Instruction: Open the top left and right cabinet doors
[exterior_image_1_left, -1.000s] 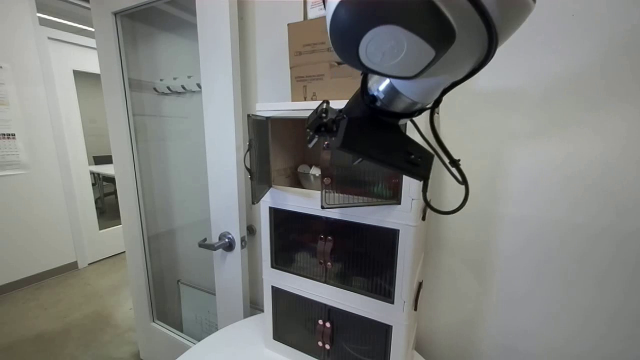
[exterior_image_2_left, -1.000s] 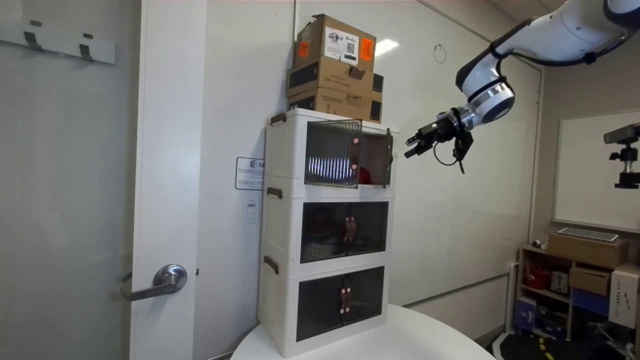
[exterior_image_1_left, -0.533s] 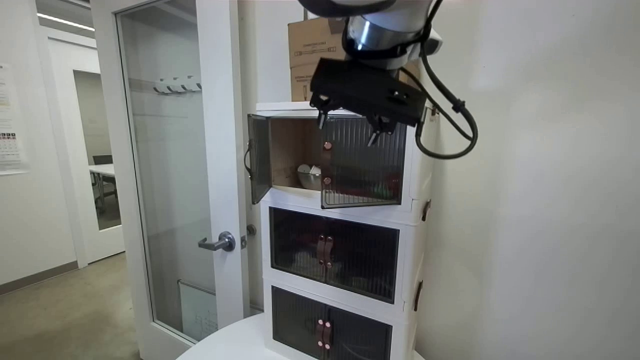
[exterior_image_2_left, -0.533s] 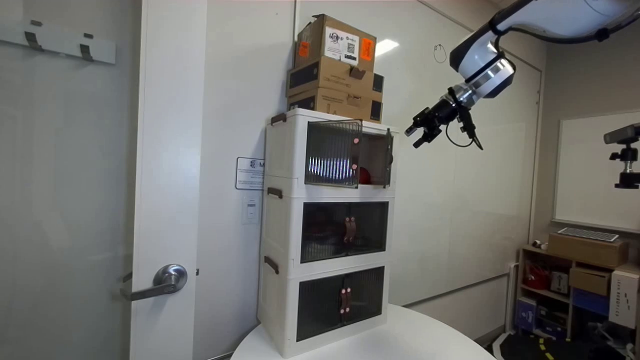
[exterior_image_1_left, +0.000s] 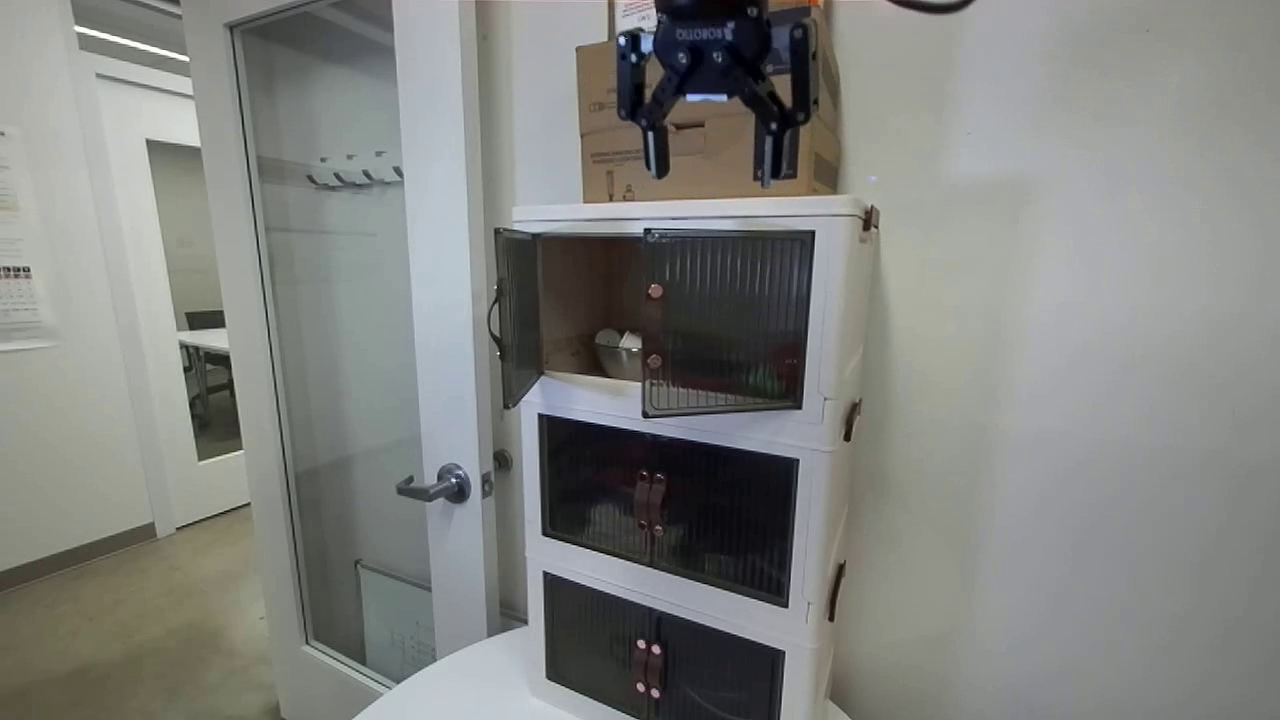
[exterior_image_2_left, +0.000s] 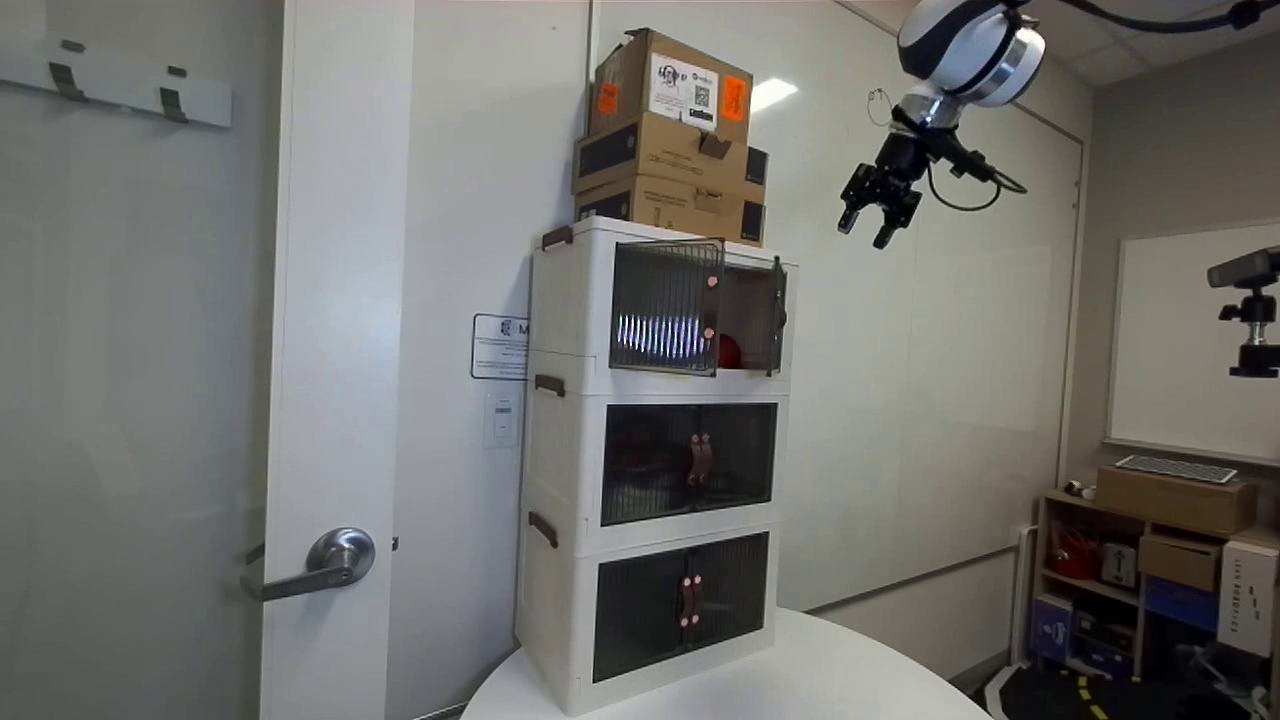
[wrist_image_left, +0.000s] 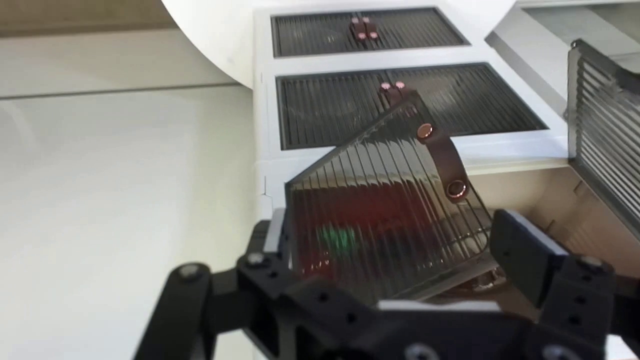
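Lifting clear of cabinet, gripper now hangs higher than second ago, fingers apart, holding nothing. Top left door stands wide, top right door swung out too, both unmoved: opening looks done, retreat likely. Angle of top right door hard to judge. Bowl partly covered by it; red and green shapes behind it unclear; arm cut off at top edge.

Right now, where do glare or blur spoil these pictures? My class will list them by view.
In an exterior view, glare streaks the top left door and a bright patch shines on the white wall; in the wrist view, ribbing on the top right door smears red and green shapes behind it, and the gripper looks slightly soft.
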